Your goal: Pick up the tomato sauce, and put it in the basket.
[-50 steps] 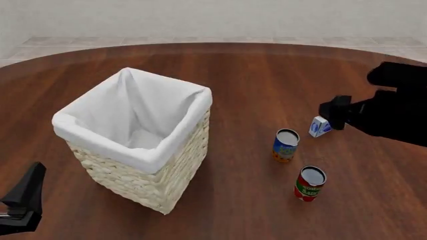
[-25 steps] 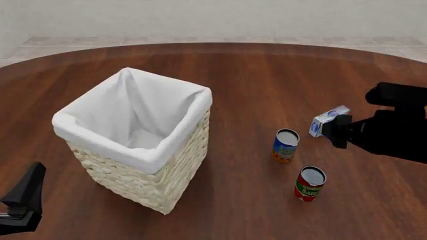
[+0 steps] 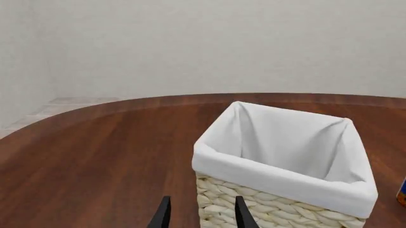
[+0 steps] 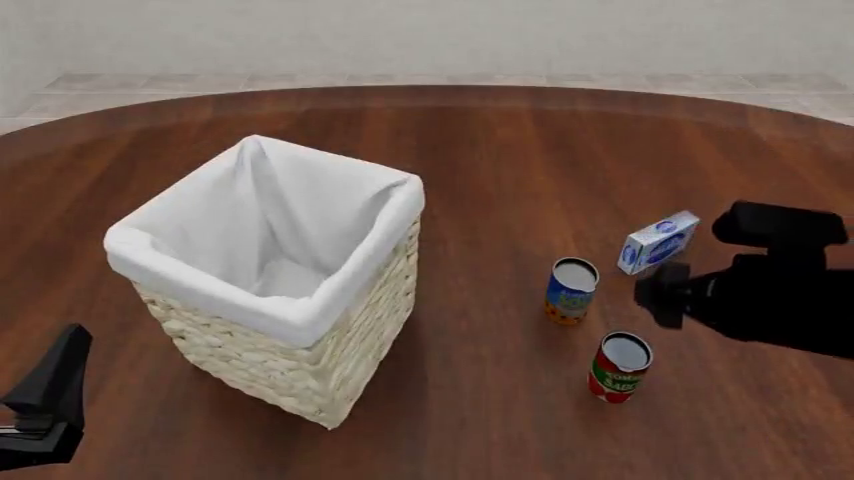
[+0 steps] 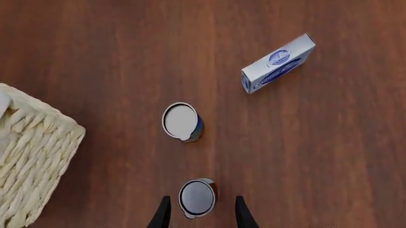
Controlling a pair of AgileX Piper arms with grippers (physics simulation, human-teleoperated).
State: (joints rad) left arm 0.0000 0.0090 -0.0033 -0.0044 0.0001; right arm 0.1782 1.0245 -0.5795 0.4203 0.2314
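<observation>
On my front camera the tomato sauce (image 4: 621, 366) stands upright on the table (image 4: 534, 160) toward its near right edge, nothing gripping it, with the blue-and-orange can (image 4: 571, 290) just beyond and the blue-white box (image 4: 658, 242) lying farther back. My right pincer (image 5: 198, 214) hangs above; only its wrist camera shows its fingers spread, the can's top between the tips. The left pincer (image 3: 199, 214) is open too, near the basket (image 4: 287, 330) on the table's left half.
</observation>
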